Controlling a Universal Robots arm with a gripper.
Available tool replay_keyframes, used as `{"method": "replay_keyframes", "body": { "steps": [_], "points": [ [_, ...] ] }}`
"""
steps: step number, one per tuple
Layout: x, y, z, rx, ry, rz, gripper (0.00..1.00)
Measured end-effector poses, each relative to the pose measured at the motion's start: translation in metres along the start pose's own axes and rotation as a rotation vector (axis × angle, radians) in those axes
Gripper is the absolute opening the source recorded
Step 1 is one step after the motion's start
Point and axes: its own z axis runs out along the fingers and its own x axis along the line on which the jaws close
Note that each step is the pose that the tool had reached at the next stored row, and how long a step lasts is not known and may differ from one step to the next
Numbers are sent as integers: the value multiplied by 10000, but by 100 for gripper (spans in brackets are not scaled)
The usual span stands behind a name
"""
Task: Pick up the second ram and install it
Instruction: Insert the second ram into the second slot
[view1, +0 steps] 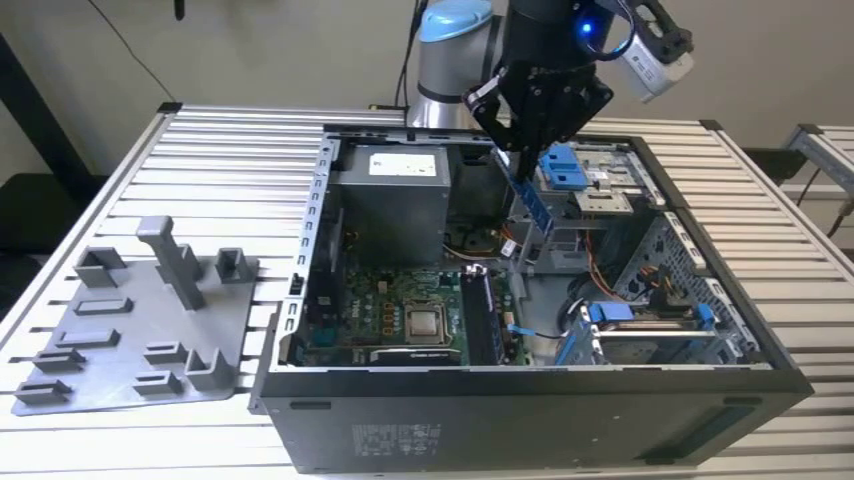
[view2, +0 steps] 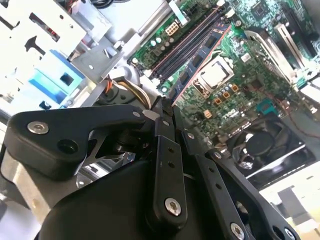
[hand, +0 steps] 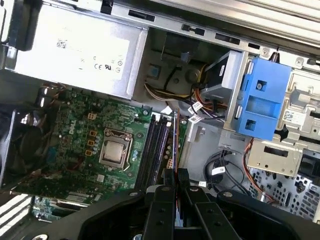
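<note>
The end effector is clenched on the ram, which hangs edge-down beneath it over the open case, not yet parallel to the slots below for seating.

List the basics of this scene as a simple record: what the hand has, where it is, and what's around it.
hand: shut on the second ram
second ram: hangs from the hand, over the open case, not yet in a slot
memory slots: on the green board, below the hand
computer case: lid off, on a slatted table
grey holder tray: at the exterior view's left of the case
</note>
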Motion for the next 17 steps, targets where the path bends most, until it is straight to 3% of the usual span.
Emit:
{"method": "replay_keyframes", "body": {
  "steps": [13, 17],
  "points": [
    [0, -1, 6, 74, -40, 1686, 14],
    [0, -1, 6, 79, -42, 1790, 14]
  ]
}}
